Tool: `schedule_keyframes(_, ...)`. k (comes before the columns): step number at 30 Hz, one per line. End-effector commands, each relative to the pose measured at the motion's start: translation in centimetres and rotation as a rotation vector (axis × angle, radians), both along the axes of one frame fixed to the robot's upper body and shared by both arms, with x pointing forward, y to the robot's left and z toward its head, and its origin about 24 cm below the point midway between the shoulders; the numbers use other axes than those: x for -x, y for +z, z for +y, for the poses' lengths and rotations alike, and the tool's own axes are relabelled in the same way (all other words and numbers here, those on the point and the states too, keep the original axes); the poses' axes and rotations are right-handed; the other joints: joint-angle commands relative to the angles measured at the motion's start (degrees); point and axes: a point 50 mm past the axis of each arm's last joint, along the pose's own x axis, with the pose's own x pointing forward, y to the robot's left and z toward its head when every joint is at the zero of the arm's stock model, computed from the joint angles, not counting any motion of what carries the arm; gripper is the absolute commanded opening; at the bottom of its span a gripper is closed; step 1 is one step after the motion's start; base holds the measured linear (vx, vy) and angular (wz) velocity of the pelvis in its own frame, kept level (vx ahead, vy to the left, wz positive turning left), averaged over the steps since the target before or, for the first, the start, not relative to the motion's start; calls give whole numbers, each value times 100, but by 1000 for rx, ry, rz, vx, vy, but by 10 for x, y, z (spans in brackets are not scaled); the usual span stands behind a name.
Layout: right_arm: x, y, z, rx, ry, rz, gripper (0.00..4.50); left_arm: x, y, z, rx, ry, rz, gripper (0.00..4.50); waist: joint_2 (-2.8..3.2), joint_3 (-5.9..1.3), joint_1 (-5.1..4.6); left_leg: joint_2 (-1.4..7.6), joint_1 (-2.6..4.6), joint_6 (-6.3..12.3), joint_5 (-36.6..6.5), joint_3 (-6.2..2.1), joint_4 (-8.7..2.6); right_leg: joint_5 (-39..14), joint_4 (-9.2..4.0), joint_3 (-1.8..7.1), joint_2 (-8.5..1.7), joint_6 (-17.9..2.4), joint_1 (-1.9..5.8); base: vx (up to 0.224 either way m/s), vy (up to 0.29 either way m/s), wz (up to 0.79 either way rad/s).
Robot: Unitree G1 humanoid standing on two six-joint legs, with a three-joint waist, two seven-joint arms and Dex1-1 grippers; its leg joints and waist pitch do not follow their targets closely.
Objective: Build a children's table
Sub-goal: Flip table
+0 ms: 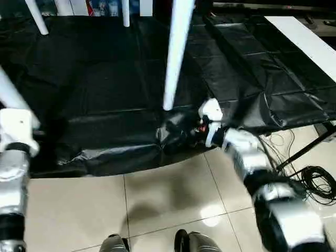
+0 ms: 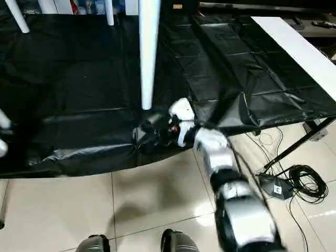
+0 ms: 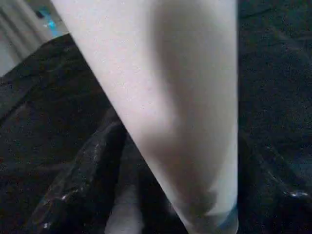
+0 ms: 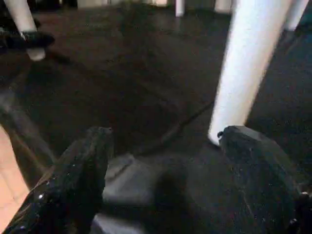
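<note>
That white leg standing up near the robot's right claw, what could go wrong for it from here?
The right gripper is open, with the upright white leg just beyond its fingers and nothing closed on it; a nudge might knock the leg. The loose black cloth is wrinkled under the gripper and could snag. The left gripper sits on another leg; whether that grip is firm cannot be told.

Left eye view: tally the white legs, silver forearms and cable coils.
White legs: 4
Silver forearms: 2
Cable coils: 1
Total: 7
</note>
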Motion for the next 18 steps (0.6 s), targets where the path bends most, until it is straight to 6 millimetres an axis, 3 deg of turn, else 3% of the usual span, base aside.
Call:
schedule_keyframes(1,2,2,-2,-18,-14,-9,387,5,1,12,-6,63,-4,348,145,-544,35,70,127,661,-630,47,-391,-508,-247,258,-288,-1581,382,0,0,0)
schedule_keyframes(3,8,-1,-2,-36,-40,-9,387,5,0,14,4,79,-6,348,183,-550,27,75,125,624,-650,46,-391,-490,-250,262,-291,-1615,386,0,0,0)
schedule_keyframes(13,20,3,-5,-142,-171,-2,387,14,13,10,158,-2,-184,348,179,-574,60,73,131,406,-746,52,-403,-439,-249,270,-288,-1591,400,0,0,0)
schedule_keyframes(15,31,-1,-4,-157,-190,16,387,19,12,-12,223,-170,-233,348,205,-566,99,86,135,349,-776,50,-409,-467,-255,275,-304,-1610,401,0,0,0)
schedule_keyframes(16,32,-2,-3,-158,-193,18,387,20,12,-14,225,-184,-235,348,190,-562,105,94,128,324,-898,58,-422,-551,-267,271,-289,-1576,395,0,0,0)
schedule_keyframes(18,39,-4,-3,-163,-199,24,387,28,10,-22,197,-225,-252,348,218,-563,114,83,133,292,-1052,59,-434,-660,-289,267,-268,-1503,387,0,0,0)
